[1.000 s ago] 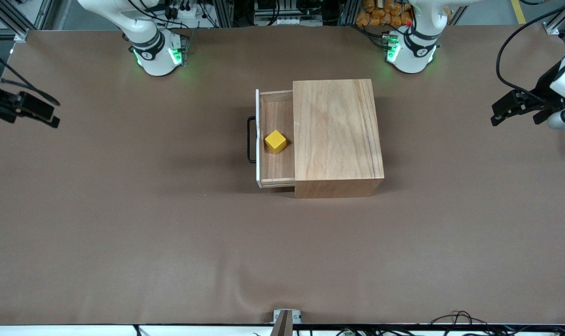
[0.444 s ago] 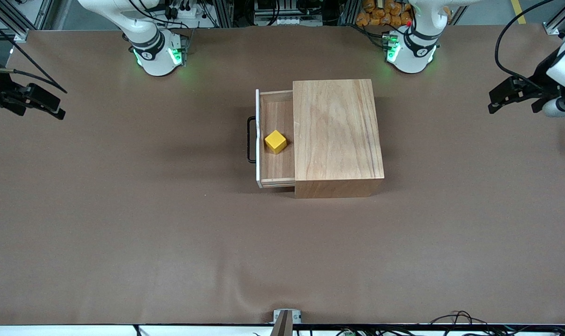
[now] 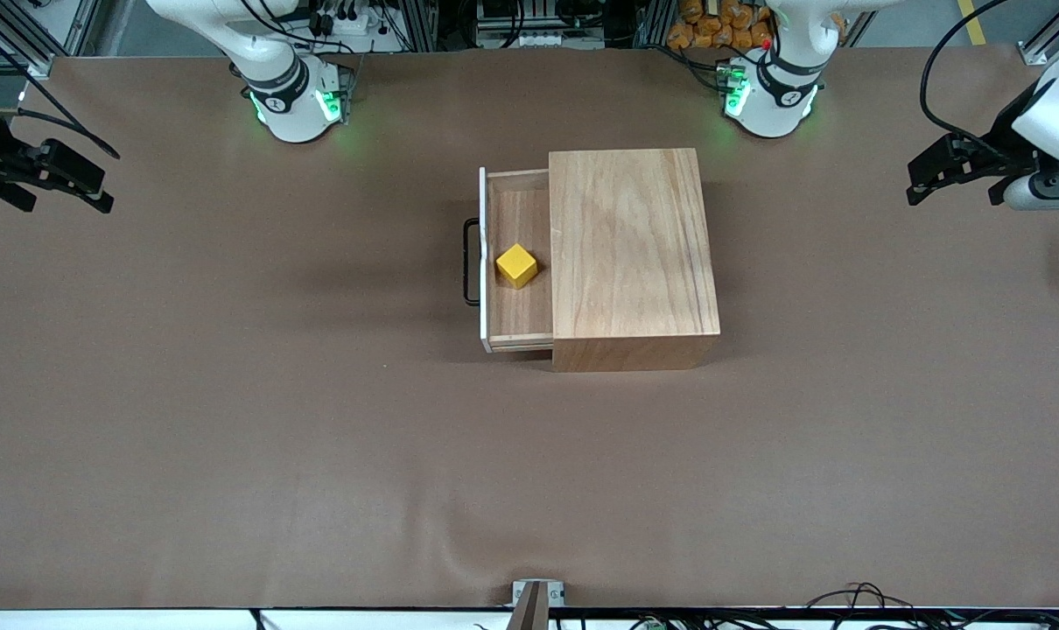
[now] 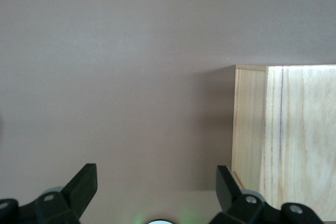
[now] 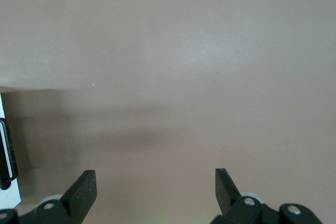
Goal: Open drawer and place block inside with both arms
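Observation:
The wooden box (image 3: 632,254) stands mid-table with its drawer (image 3: 519,322) pulled open toward the right arm's end, white front edge and black handle (image 3: 469,261) showing. The yellow block (image 3: 516,265) lies in the drawer. My left gripper (image 3: 916,179) is open and empty, up in the air over the table's edge at the left arm's end; its wrist view (image 4: 156,183) shows the box's side (image 4: 286,135). My right gripper (image 3: 101,194) is open and empty, raised over the table's edge at the right arm's end; its wrist view (image 5: 155,184) shows the drawer handle (image 5: 6,153).
The brown table cover (image 3: 319,455) spreads around the box. The arm bases with green lights (image 3: 295,101) (image 3: 767,94) stand along the edge of the table farthest from the front camera. Cables lie at the table's near edge (image 3: 853,599).
Both grippers have stayed about where they were, each at its own end of the table. The box, drawer and block have not moved.

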Motion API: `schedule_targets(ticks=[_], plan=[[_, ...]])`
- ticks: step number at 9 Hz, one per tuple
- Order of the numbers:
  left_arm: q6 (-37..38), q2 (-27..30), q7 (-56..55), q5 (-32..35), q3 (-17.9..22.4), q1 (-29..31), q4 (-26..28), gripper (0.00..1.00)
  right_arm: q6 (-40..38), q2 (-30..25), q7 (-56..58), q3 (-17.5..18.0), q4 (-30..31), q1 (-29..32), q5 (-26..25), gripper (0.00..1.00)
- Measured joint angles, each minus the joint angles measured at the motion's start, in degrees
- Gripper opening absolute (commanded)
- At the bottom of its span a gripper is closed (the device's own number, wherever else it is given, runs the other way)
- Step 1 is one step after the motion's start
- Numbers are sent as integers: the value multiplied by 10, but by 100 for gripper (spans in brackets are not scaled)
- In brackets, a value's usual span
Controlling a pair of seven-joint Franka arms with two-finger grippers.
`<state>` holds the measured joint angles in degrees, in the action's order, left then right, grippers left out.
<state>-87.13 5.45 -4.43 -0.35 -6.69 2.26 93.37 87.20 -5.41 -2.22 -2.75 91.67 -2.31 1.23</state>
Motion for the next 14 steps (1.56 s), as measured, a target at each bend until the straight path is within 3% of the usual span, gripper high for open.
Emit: schedule_targets(ticks=[2,14], plan=[[3,0,0,-10,5,2,0,100,1,0,3,14,-4,19,0,100],[10,0,0,-10,12,8,-5,100,0,5,6,20,-10,21,-13,100]])
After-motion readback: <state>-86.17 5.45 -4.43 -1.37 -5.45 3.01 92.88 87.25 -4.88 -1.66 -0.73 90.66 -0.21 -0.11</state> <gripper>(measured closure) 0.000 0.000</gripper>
